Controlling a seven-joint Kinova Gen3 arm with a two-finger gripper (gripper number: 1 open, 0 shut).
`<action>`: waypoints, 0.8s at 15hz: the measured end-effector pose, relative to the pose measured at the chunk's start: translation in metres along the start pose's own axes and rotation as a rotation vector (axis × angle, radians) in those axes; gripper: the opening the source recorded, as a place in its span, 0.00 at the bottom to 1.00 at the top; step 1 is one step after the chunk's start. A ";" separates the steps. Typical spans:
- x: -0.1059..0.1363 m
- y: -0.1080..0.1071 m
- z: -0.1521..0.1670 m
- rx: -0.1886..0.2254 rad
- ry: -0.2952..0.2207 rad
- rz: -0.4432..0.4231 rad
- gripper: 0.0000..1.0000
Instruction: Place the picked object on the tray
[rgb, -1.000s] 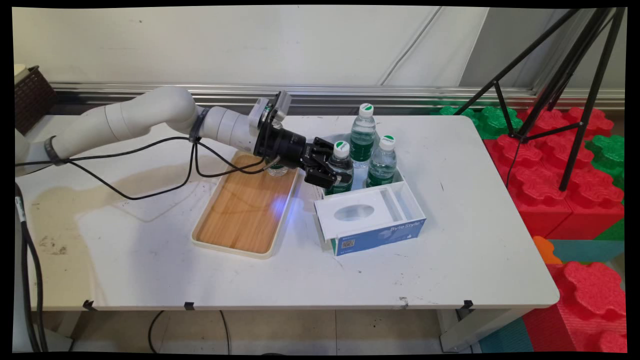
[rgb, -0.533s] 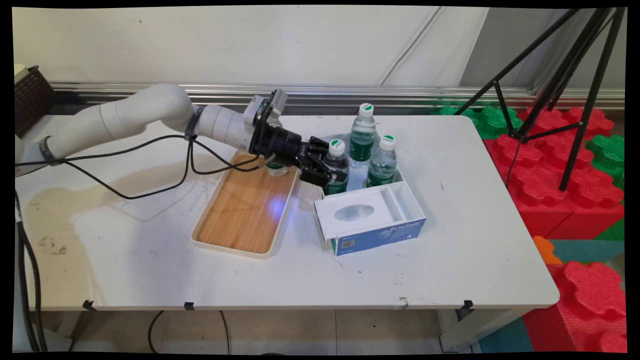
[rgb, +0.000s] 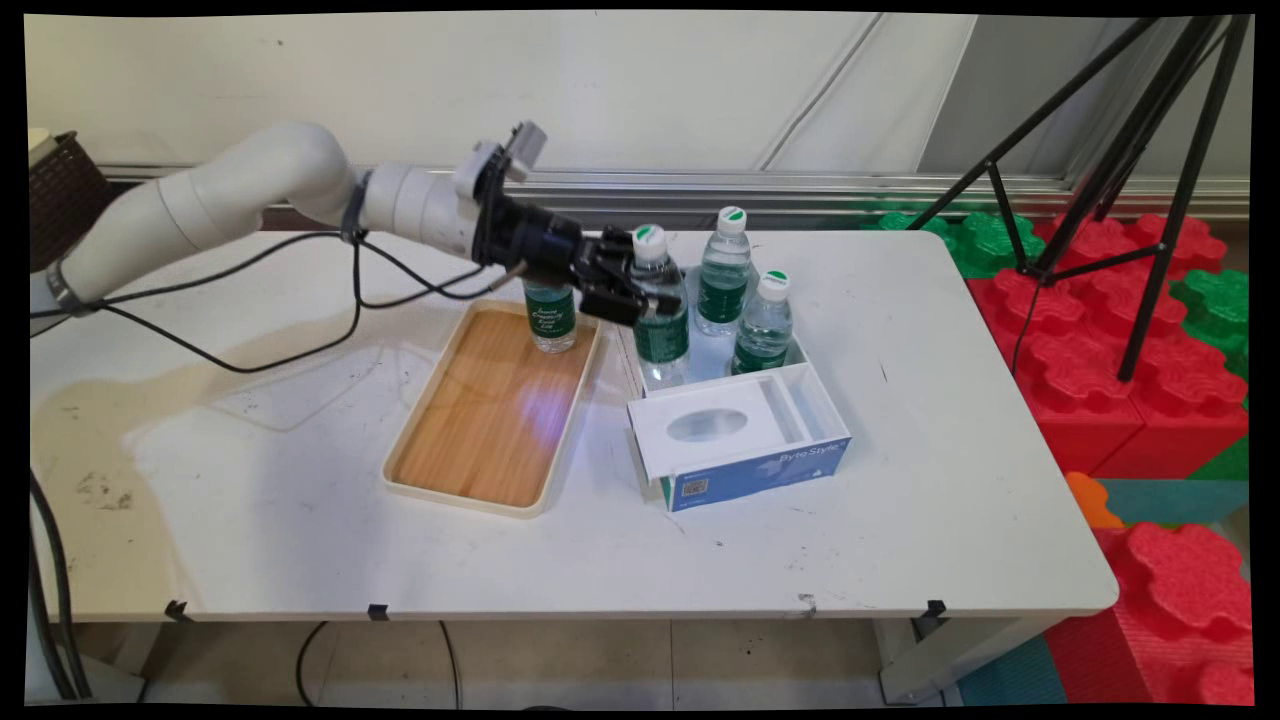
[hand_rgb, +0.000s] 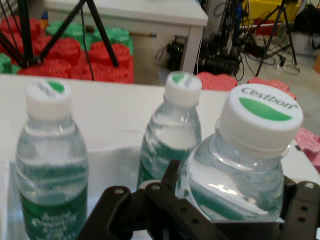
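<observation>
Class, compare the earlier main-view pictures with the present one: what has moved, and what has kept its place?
The hand, shut on a water bottle, has lifted it up out of the white box and leftward, toward the wooden tray. The other two bottles in the box, the bottle standing on the tray, the tray and the box stayed put.

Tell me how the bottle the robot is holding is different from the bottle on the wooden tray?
The held bottle is clamped in the gripper and lifted over the white box; the tray bottle stands free on the wooden tray. The held bottle's white-and-green cap shows; the tray bottle's top is hidden behind the arm. Both are clear with green labels.
</observation>
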 end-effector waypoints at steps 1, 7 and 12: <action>0.008 0.000 -0.004 -0.002 0.010 0.007 0.00; 0.044 0.005 -0.031 -0.012 0.058 0.019 0.00; 0.063 0.016 -0.055 -0.030 0.072 0.009 0.00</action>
